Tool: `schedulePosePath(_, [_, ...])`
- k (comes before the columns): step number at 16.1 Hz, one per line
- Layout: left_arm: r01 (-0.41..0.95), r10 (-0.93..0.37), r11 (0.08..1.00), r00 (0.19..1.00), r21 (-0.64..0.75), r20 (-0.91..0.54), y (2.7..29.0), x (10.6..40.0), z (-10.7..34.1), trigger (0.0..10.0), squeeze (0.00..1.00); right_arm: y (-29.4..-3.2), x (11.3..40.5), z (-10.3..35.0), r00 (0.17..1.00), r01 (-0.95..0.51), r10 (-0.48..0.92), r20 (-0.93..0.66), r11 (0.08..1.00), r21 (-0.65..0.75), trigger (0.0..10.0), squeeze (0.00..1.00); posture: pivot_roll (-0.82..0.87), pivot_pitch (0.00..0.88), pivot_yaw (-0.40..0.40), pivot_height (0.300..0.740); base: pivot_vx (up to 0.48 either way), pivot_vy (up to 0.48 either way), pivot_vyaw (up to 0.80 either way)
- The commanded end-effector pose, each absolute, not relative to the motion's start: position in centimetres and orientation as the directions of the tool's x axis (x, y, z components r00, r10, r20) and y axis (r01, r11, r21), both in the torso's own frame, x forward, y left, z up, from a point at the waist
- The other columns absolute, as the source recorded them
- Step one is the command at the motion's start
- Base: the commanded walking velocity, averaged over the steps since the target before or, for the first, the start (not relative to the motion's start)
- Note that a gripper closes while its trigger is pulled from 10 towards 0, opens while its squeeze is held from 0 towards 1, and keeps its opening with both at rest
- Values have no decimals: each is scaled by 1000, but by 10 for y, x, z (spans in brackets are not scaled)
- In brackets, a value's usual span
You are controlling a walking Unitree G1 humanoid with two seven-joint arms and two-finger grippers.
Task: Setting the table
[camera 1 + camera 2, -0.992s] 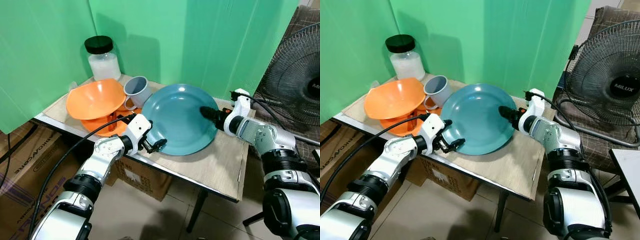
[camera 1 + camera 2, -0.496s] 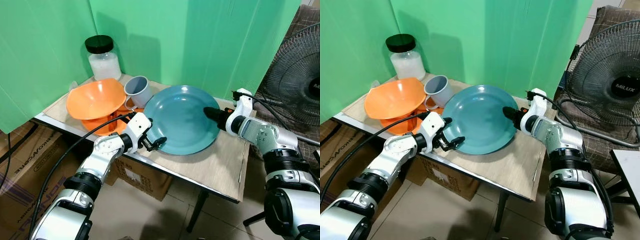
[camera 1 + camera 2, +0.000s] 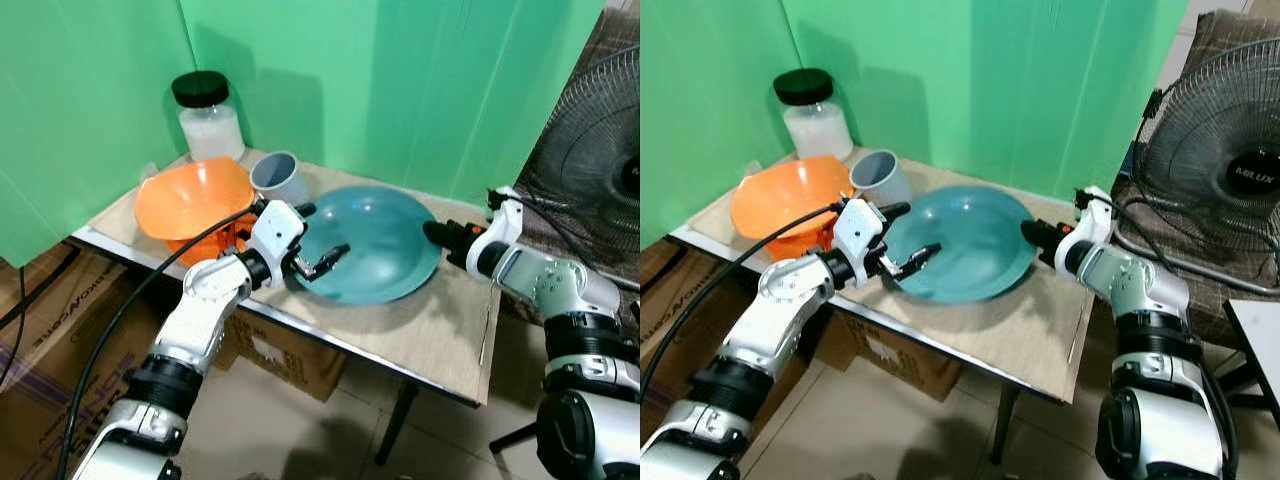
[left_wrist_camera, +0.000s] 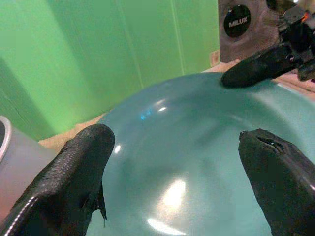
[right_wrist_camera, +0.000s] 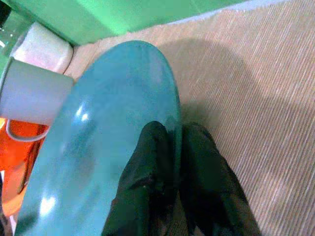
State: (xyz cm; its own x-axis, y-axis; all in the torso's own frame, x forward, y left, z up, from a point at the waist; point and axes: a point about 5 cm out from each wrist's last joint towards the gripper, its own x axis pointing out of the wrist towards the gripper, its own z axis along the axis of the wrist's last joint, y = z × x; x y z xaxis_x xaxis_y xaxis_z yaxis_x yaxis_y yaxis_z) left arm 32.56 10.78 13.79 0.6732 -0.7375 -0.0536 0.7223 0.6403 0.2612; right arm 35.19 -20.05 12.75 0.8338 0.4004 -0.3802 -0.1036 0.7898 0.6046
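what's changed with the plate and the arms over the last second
The left tool let go of the teal plate and now hovers open over it. The right tool is still clamped on the right rim, and the plate looks lowered toward flat. Orange bowl, grey cup and jar stayed put.

Teal plate (image 3: 375, 250): near-left rim hidden behind left gripper (image 3: 318, 240) and its wrist; underside and contact with the table (image 3: 440, 335) not visible. Grey cup (image 3: 280, 178): base hidden behind that wrist, handle seen in the right wrist view. Orange bowl (image 3: 190, 200): the orange item under it mostly covered, kind unclear. Fan (image 3: 1220, 170) cut by the frame edge. Table's legs mostly out of sight. Right gripper (image 5: 170, 147): fingertips straddle the plate's rim; one finger partly behind it.
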Motion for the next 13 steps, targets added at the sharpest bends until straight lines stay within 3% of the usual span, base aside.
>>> schedulePosePath(1, [720,-735,643,676,260,-53,108,324,140,10000,0,-197,353,134,838,-120,409,-361,783,610,0,0,-124,0,68,740,0,0,0])
schedulePosePath(5, [716,-725,649,685,257,-79,109,320,139,10000,0,-197,350,132,825,-97,406,-393,787,609,0,0,-126,0,67,740,0,0,0])
schedulePosePath(6, [718,-719,645,686,264,-111,112,319,135,10000,0,-198,350,131,821,-91,400,-407,796,598,6392,0,-126,0,67,740,0,0,0])
schedulePosePath(7, [723,-708,629,685,286,-172,115,317,127,10000,0,-198,350,131,818,-85,395,-418,801,592,10000,0,-126,0,67,740,0,0,0])
schedulePosePath(8, [725,-703,622,683,297,-195,117,316,123,10000,0,-198,350,130,818,-81,392,-420,802,592,10000,0,-125,0,60,740,0,0,0])
schedulePosePath(9, [746,-687,604,666,281,-292,121,312,106,10000,0,-198,351,130,819,-70,387,-423,800,596,10000,1000,-124,0,59,740,0,0,0])
schedulePosePath(13, [739,-646,623,671,257,-364,122,310,79,10000,0,-196,351,131,819,-75,394,-417,795,602,10000,1000,-129,0,61,740,0,0,0])
